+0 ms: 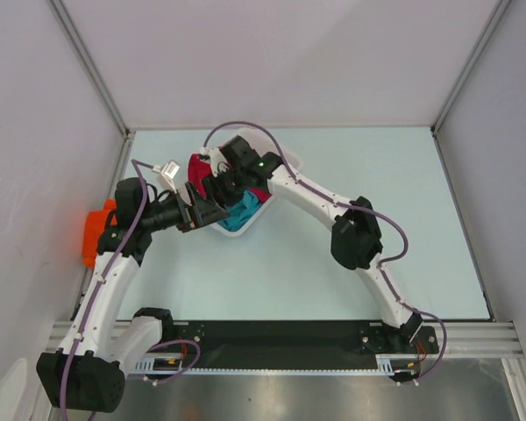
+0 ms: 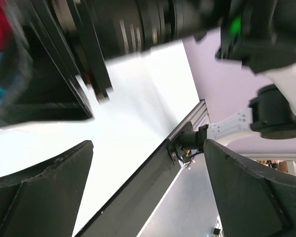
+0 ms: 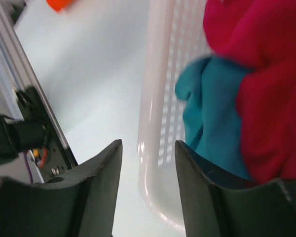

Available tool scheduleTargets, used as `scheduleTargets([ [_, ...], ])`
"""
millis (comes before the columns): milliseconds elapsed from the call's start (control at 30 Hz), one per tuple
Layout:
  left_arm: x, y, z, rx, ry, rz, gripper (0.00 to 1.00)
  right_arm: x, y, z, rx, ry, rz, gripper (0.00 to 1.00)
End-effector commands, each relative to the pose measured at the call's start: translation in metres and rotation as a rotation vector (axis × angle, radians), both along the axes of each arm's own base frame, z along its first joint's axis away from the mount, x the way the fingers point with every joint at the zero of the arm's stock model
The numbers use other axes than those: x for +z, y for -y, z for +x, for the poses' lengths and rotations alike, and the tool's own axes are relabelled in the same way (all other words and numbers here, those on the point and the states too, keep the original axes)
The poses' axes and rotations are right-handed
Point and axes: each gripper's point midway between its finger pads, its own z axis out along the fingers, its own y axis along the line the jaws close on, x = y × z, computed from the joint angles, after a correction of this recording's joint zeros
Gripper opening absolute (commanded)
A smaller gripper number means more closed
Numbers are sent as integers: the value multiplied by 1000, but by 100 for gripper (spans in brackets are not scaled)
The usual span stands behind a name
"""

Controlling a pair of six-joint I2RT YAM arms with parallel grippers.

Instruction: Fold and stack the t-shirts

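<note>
Both arms reach in over the white lattice basket [image 1: 285, 162], which sits left of the middle of the tabletop [image 1: 377, 175], nearer its far edge. Bundled inside is a crimson t-shirt [image 3: 266, 74] lying on a teal t-shirt [image 3: 212, 113], and the teal one presses against the basket's wall. I can't tell whether the red is one shirt or two. An orange t-shirt [image 1: 92, 232] is bunched at the tabletop's left edge, well apart from the basket. The right gripper [image 3: 148, 145] hangs over the basket's rim with its jaws apart, clamping nothing. The left gripper [image 2: 148, 148] hovers just beside the basket, spread wide and empty.
</note>
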Motion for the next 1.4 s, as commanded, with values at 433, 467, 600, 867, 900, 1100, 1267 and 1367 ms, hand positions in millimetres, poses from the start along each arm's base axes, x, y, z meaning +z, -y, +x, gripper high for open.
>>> scheduleTargets([
  [433, 14, -5, 15, 22, 78, 34, 100, 129, 84, 76, -311, 95, 168, 59],
  [467, 9, -5, 18, 23, 65, 33, 100, 136, 95, 83, -353, 129, 177, 59],
  [600, -21, 0, 36, 23, -51, 1, 99, 146, 132, 63, -437, 164, 177, 59],
  [867, -69, 46, 71, -62, -178, 60, 99, 112, 188, 17, -557, 147, 101, 58],
  [900, -74, 63, 63, -124, -174, 90, 100, 112, 191, 13, -568, 141, 104, 58],
  [1100, -103, 114, 73, -253, -168, 335, 99, 111, 204, -7, -594, 129, 123, 57],
  [1267, -109, 122, 90, -244, -160, 406, 100, 113, 216, -19, -615, 135, 121, 57],
  [1367, -110, 121, 92, -238, -162, 415, 99, 117, 223, -26, -623, 146, 126, 57],
])
